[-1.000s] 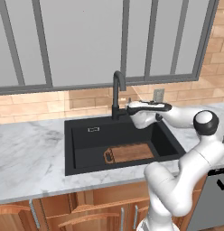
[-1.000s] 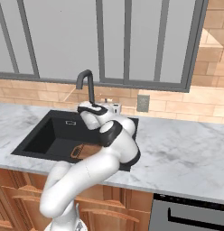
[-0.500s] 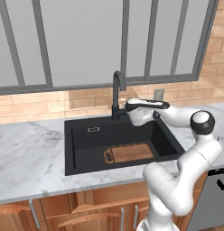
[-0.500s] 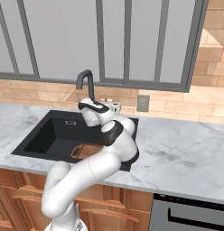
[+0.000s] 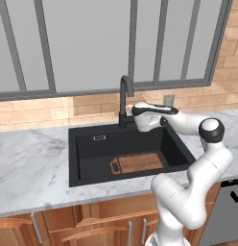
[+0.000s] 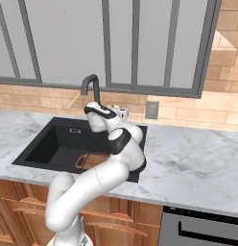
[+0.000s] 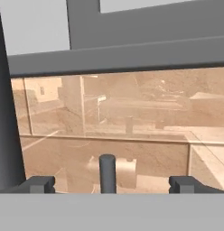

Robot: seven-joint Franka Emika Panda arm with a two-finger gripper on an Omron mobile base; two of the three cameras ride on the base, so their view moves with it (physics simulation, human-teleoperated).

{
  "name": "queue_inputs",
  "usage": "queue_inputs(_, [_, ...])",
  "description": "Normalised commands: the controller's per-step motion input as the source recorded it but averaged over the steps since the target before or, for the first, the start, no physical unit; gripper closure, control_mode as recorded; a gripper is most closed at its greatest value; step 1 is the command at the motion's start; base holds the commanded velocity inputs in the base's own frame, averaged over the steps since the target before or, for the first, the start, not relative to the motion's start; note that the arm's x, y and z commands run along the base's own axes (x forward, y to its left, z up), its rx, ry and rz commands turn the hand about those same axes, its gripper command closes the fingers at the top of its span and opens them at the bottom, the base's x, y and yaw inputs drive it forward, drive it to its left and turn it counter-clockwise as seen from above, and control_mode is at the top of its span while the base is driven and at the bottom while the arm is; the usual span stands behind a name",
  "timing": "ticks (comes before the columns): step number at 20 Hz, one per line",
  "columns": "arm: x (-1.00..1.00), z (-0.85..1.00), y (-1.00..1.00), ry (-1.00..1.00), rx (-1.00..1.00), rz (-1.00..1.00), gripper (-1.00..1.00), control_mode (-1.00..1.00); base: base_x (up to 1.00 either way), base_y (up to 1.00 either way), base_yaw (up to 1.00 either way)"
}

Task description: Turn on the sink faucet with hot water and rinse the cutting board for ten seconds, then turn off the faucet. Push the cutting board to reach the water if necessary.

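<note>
The black faucet (image 5: pixel 124 98) rises behind the black sink (image 5: pixel 87 144). In the hand view its column (image 7: pixel 6 113) runs up the left side and its small lever (image 7: pixel 107 172) stands upright between my fingertips (image 7: pixel 39 184). My gripper (image 7: pixel 114 185) is open around that lever without touching it. From the left base view the gripper (image 5: pixel 136 115) hangs just right of the faucet, over the basin's back edge. The brown cutting board (image 5: pixel 138 163) lies flat on the basin floor, right of centre, and the arm partly covers the cutting board (image 6: pixel 89 161) in the right base view. No water is in view.
Grey marble counter (image 5: pixel 29 163) surrounds the sink. A tan brick backsplash with a wall outlet (image 5: pixel 168 99) and a grey-framed window stand close behind the faucet. A dishwasher front (image 6: pixel 202 226) sits below the counter to the right.
The hand has shifted a little left, closer to the faucet. The jaws stay open and the cutting board has not moved.
</note>
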Motion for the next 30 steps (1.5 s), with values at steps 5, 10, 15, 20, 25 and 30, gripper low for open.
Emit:
queue_inputs(5, [0.13, -0.01, 0.03, 0.0, 0.0, 0.0, -1.0, -1.0, 0.0, 0.0, 0.0])
queue_inputs(10, [0.14, -0.01, 0.01, 0.0, 0.0, 0.0, -1.0, -1.0, 0.0, 0.0, 0.0])
queue_inputs(15, [0.15, -0.01, 0.0, 0.0, 0.0, 0.0, -1.0, -1.0, 0.0, 0.0, 0.0])
queue_inputs(20, [0.11, -0.01, 0.0, 0.0, 0.0, 0.0, -1.0, -1.0, 0.0, 0.0, 0.0])
queue_inputs(25, [0.0, 0.0, 0.0, 0.0, 0.0, 0.0, -1.0, -1.0, 0.0, 0.0, 0.0])
queue_inputs(30, [0.0, 0.0, 0.0, 0.0, 0.0, 0.0, -1.0, -1.0, 0.0, 0.0, 0.0])
